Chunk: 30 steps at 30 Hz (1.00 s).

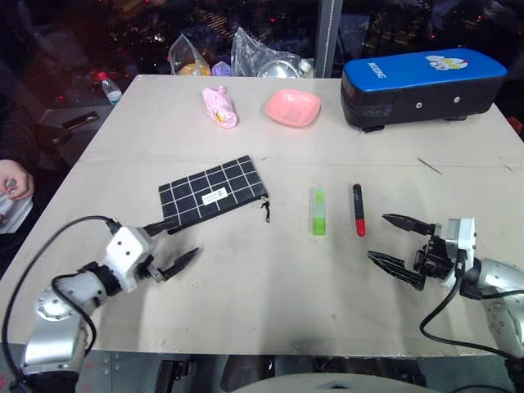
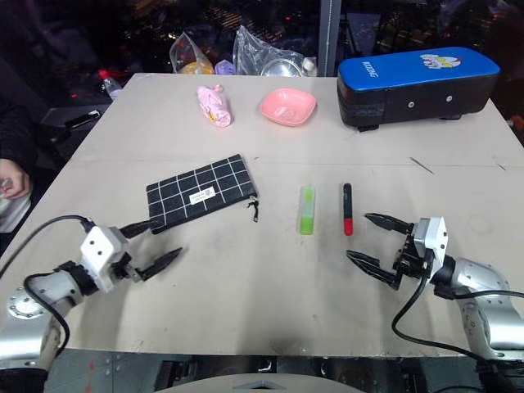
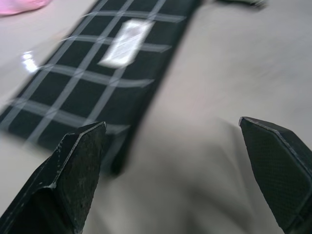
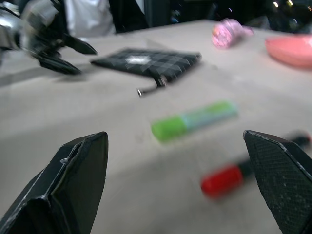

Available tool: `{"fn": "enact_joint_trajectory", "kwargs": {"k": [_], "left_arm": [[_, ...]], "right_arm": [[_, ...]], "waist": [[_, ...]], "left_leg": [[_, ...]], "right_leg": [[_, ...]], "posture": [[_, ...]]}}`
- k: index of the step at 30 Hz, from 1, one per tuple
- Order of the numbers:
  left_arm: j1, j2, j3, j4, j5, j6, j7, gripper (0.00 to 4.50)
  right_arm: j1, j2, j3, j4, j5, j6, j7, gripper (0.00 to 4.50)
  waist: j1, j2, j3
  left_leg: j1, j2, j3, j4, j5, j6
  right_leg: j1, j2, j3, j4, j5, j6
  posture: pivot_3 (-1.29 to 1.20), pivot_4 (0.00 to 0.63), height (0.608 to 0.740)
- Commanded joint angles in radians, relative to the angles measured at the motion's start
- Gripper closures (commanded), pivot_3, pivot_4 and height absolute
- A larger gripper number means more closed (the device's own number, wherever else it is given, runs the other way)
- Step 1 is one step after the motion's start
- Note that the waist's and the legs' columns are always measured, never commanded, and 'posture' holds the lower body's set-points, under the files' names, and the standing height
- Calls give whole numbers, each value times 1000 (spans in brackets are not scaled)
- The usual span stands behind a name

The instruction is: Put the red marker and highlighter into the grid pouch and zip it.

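1. Near the middle of the left eye frame the grid pouch (image 1: pixel 214 196) lies flat on the table (image 1: pixel 270 286), its zipper pull (image 1: pixel 265 210) trailing off the right-hand corner. The mouth looks closed, so my guess is that opening it comes first.
2. Right of centre, the highlighter (image 1: pixel 318 211) and the red marker (image 1: pixel 359 210) lie side by side, near each other but apart, both pointing up the frame.
3. At the lower left, the left gripper (image 1: pixel 173 242) hovers just off the pouch's lower-left corner with its fingers spread wide and nothing between them.
4. At the lower right, the right gripper (image 1: pixel 399 243) sits just right of and below the red marker, jaws wide and empty.
5. To do this step well, I would have the left gripper pin the pouch's near corner against the table so that the fabric cannot slide.
6. The pull is small and lies flat, so I would bring the tips in low and square to it, closing only once it sits between them.
7. The pens should be left alone until the mouth gapes; a stray finger could roll either one away.
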Motion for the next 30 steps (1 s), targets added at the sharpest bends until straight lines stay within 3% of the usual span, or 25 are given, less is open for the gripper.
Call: {"fn": "enact_joint_trajectory", "kwargs": {"k": [1,8,13,18,24,30], "left_arm": [[-80,70,47,179,59,-155,-3,54],[-264,178,-12,506,227,-500,34,54],[-396,270,-107,724,437,-762,182,54],[-485,329,-239,827,645,-930,332,54],[-565,318,-346,860,817,-1004,547,54],[-635,270,-419,874,881,-1011,686,54]], "right_arm": [[-28,3,13,-66,21,28,-30,0],[-27,6,23,-57,6,18,-35,0],[-16,6,14,-62,1,13,-47,0],[-10,6,7,-64,-2,7,-54,0],[-5,5,5,-70,-3,4,-65,0],[-7,6,8,-72,-4,4,-70,0]], "waist": [[0,-1,0],[-1,-2,1],[-2,-4,2],[-3,-4,2],[1,-4,2],[2,-4,2]], "left_leg": [[0,0,0,0,0,0],[-1,-1,0,0,0,1],[-1,-1,0,-1,0,1],[-1,-1,2,-1,0,1],[-1,-1,2,-1,0,1],[-1,-1,2,-1,0,1]], "right_leg": [[0,0,0,0,0,0],[0,-2,-2,0,0,0],[-1,-2,-2,0,0,0],[-1,-2,-2,0,0,0],[-1,-2,-2,1,0,1],[-1,-2,-3,1,0,1]], "posture": [[0,150,716],[0,150,716],[0,150,716],[0,150,716],[0,150,716],[0,150,716]]}}
